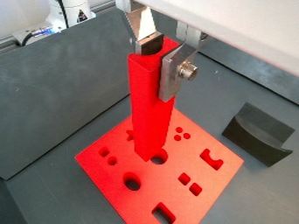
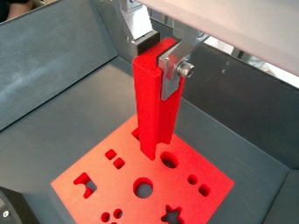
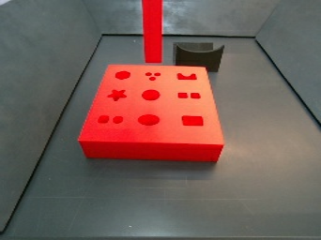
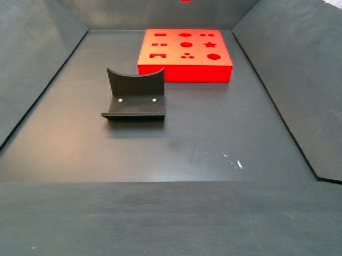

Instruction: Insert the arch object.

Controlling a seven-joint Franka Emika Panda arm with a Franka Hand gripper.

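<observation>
My gripper (image 1: 162,59) is shut on the upper end of the arch object (image 1: 149,105), a long bright red straight bar, and holds it upright; both wrist views show this (image 2: 160,57). The bar (image 2: 152,105) hangs over the flat red board (image 1: 111,162) with shaped cut-outs. Its lower end hangs in the air well above the board. In a side view the bar (image 3: 150,28) seems to stand at the board's (image 3: 170,107) far edge, and the gripper is out of frame. The board also shows in a side view (image 4: 187,72).
The fixture (image 4: 134,95), a dark bracket with a curved notch, stands on the grey floor apart from the board; it also shows in a side view (image 3: 198,56) and a wrist view (image 1: 260,131). Sloped grey walls (image 3: 51,103) enclose the floor.
</observation>
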